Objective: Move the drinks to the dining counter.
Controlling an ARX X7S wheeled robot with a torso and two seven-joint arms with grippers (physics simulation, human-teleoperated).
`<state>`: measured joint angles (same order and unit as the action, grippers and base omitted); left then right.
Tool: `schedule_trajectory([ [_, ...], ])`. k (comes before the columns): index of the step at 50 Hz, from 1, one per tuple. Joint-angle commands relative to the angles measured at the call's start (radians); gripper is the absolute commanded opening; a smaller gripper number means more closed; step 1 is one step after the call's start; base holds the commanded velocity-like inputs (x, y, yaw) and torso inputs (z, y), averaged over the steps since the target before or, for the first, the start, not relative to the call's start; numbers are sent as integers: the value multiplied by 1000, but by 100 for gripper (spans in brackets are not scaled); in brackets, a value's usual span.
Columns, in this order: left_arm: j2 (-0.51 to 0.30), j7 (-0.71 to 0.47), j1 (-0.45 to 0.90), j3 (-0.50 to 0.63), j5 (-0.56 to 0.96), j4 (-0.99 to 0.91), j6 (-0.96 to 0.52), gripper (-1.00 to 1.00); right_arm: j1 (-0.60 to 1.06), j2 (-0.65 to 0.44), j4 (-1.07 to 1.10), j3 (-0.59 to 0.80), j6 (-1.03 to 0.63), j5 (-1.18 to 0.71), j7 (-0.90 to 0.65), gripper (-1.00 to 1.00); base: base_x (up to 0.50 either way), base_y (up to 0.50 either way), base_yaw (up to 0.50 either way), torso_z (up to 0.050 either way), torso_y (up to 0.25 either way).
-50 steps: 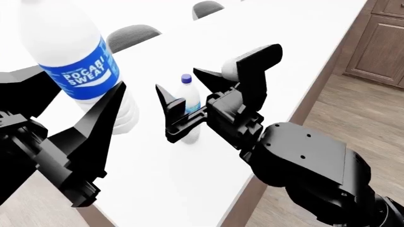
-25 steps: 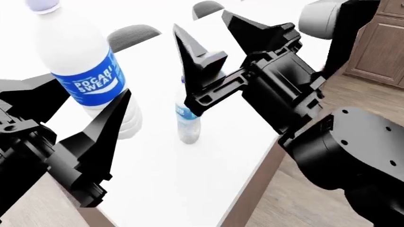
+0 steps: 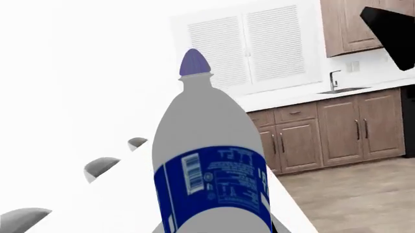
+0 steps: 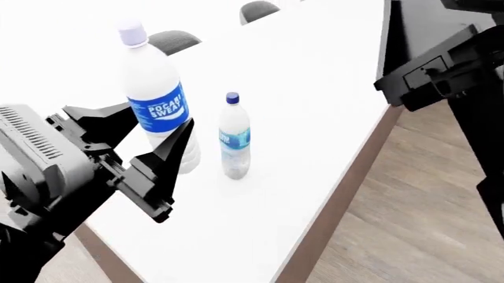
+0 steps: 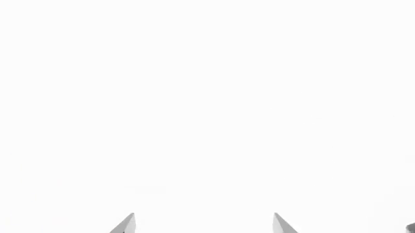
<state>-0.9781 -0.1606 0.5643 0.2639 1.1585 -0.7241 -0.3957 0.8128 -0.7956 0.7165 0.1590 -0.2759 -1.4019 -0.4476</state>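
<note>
The bigger milky-white bottle [image 4: 157, 109] with the blue label and lilac cap stands upright on the white dining counter [image 4: 315, 88]. My left gripper [image 4: 150, 121] is shut on its lower body, one black finger on each side. It fills the left wrist view as a grey bottle [image 3: 207, 160]. The slimmer clear bottle [image 4: 234, 138] with a dark blue cap stands free on the counter just to the right of it. My right arm [image 4: 445, 65] is up at the top right, well away from both. The right gripper [image 5: 204, 225] is open, and only white shows between its tips.
Grey chairs [image 4: 174, 40] [image 4: 258, 9] line the counter's far side. The counter's brown edge [image 4: 346, 177] runs along a wooden floor [image 4: 409, 206]. Brown cabinets with a sink [image 3: 324, 131] stand beyond, and part of the right arm [image 3: 392, 29] shows above them.
The right gripper let go of the slim bottle and rose up and to the right, leaving it standing. The left gripper carried the big bottle down and forward onto the counter.
</note>
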Motion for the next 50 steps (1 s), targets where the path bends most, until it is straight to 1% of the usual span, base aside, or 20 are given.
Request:
schedule_trajectory([
  [1, 92, 8, 64, 81, -31, 108, -52, -100, -145, -72, 61, -165, 107, -13, -36, 100, 0, 0, 0, 0, 0],
  [2, 101, 12, 61, 88, -51, 118, -46, -100, -159, -77, 66, -175, 112, -13, -34, 100, 0, 0, 0, 0, 0],
  [6, 121, 15, 67, 101, -53, 148, -53, -100, -222, -83, 90, -220, 139, -4, -38, 100, 0, 0, 0, 0, 0],
  [14, 135, 17, 69, 118, -66, 164, -60, -100, -269, -88, 102, -254, 156, 0, -36, 100, 0, 0, 0, 1, 0],
  [27, 158, 34, 60, 154, -104, 212, -66, -100, -277, -91, 96, -264, 159, -4, -40, 100, 0, 0, 0, 0, 1],
  [50, 152, 46, 47, 177, -123, 220, -77, -100, -284, -81, 89, -254, 154, 12, -35, 100, 0, 0, 0, 0, 0],
])
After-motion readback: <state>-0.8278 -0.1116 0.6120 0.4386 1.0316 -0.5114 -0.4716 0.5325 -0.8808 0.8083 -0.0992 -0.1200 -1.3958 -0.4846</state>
